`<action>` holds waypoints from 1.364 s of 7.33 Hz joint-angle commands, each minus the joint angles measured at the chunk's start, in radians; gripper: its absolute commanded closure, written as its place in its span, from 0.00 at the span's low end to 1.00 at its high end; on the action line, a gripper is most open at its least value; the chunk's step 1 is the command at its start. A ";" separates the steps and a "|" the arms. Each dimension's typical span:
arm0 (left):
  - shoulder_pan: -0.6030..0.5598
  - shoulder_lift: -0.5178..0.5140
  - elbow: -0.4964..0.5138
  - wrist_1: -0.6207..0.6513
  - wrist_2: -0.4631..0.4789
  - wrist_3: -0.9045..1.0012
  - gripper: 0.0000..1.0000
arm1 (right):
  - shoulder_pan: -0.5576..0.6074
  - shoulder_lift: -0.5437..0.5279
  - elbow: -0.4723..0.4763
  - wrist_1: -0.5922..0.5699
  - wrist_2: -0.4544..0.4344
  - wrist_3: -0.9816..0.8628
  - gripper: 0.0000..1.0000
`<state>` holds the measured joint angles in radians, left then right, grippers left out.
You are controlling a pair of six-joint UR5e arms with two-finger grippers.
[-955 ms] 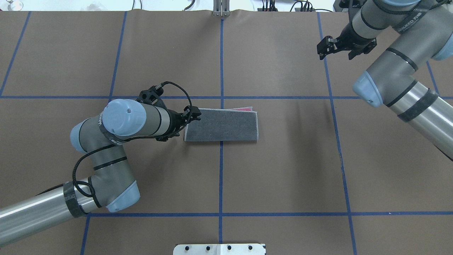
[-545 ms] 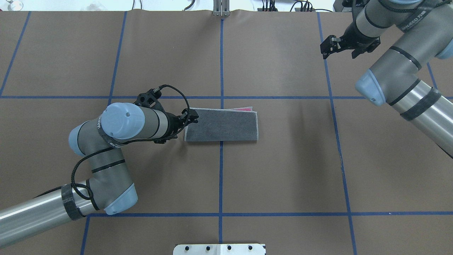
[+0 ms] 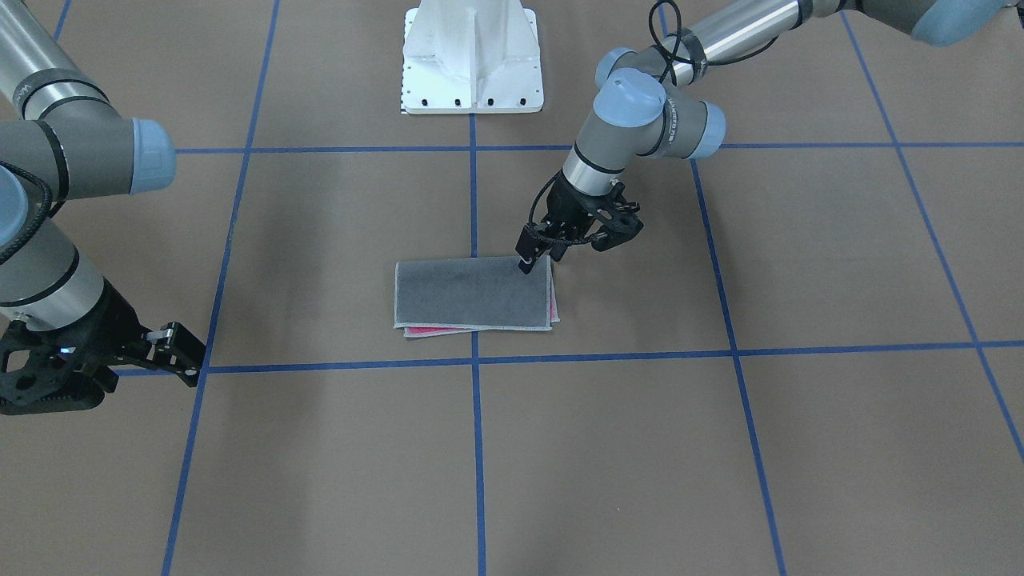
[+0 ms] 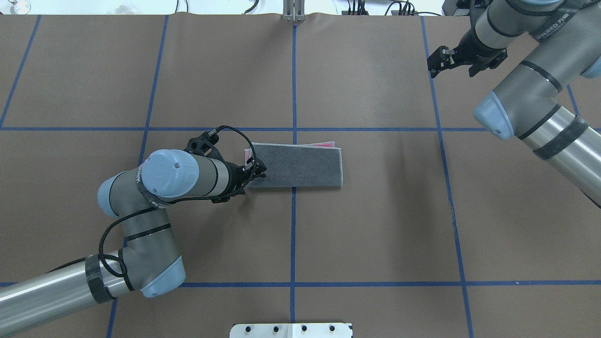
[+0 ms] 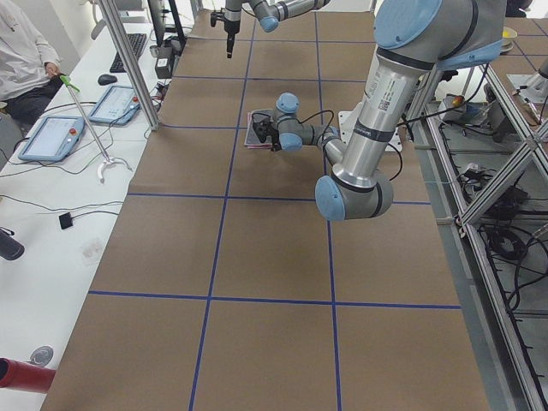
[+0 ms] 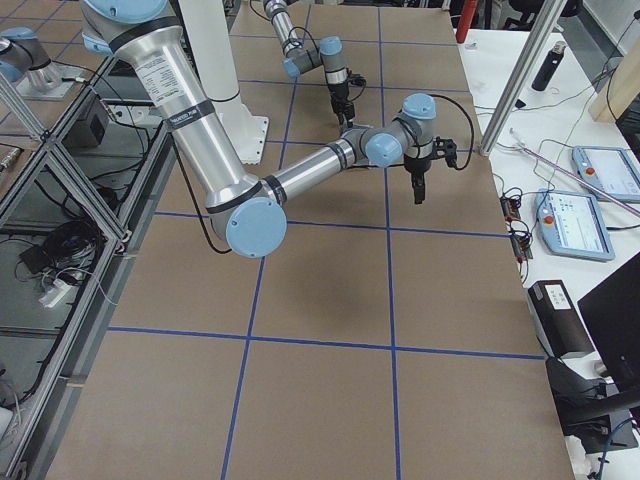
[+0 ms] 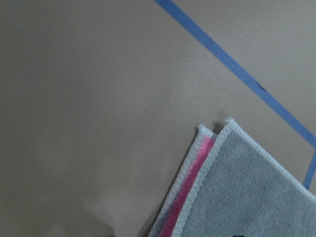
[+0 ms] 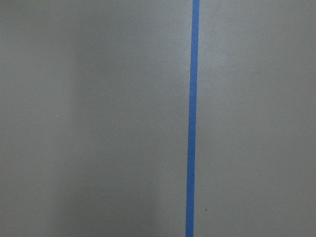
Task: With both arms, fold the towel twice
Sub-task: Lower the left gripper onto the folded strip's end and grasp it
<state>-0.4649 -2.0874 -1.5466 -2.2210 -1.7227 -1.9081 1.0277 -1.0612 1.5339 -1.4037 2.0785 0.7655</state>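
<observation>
I log the left gripper (image 4: 257, 170) shifted to the near-left corner of the towel (image 4: 296, 166), jaws' gap untellable; right gripper (image 4: 450, 70) holding still, jaws wide; towel once-folded, grey-up, mid-counter (image 4: 375, 234); second fold pending.

White lettering on a black strap (image 4: 550, 29) round the right arm (image 4: 526, 89), only partly legible, roughly "ANUEEO", further characters too small to read; similar white lettering on the left arm (image 4: 141, 225), on its wrist band (image 4: 144, 187), illegible; nothing else readable.

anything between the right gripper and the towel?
No. Overhead view shows only bare table with blue tape lines between right gripper and towel.
</observation>
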 commanded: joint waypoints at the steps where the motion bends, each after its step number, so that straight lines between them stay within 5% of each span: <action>1: 0.002 0.000 -0.007 0.000 -0.002 -0.006 0.37 | 0.000 0.000 0.002 0.000 0.000 0.000 0.01; 2: 0.002 0.000 -0.012 0.000 -0.002 -0.029 0.46 | 0.000 0.000 0.002 0.000 0.000 0.000 0.01; 4: 0.000 0.012 -0.033 0.000 -0.002 -0.034 0.47 | 0.000 -0.002 0.005 0.002 0.000 0.000 0.01; 10: -0.001 0.015 -0.024 0.001 0.000 -0.201 0.36 | 0.000 -0.014 0.006 0.009 0.000 0.000 0.01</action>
<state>-0.4653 -2.0745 -1.5718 -2.2209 -1.7239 -2.0770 1.0278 -1.0735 1.5408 -1.3952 2.0792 0.7654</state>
